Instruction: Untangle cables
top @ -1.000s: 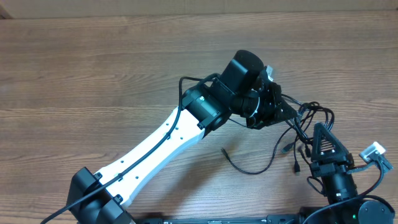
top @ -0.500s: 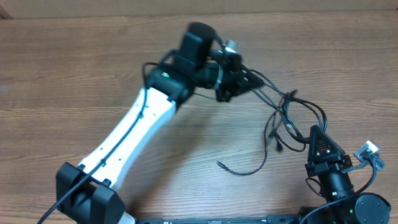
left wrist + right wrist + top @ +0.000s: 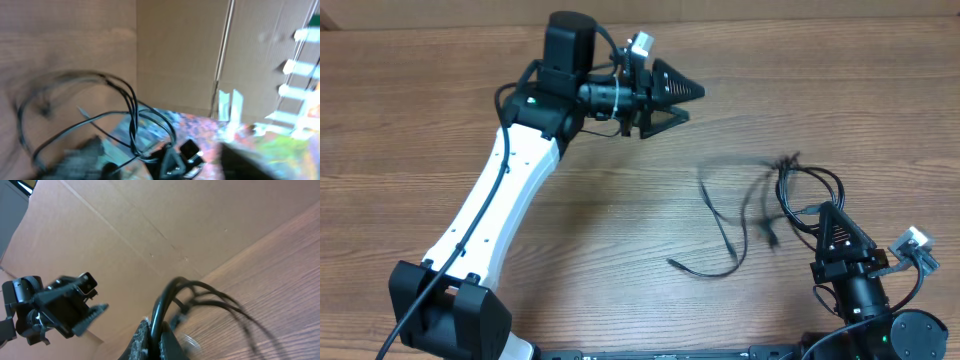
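Partway through untangling on the worktop [image 3: 400, 120]: cables [image 3: 782, 190] bunched in loops at the right gripper [image 3: 833, 208], jaws clamped on them; one strand trailing loose away from that gripper; left gripper [image 3: 695, 102] well apart from it, jaws spread, empty; tangle seemingly unresolved.

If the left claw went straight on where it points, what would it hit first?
Probably nothing: the left gripper points sideways over bare table, and the cables lie off that line, nearer the robot's base. Its tilt is hard to judge.
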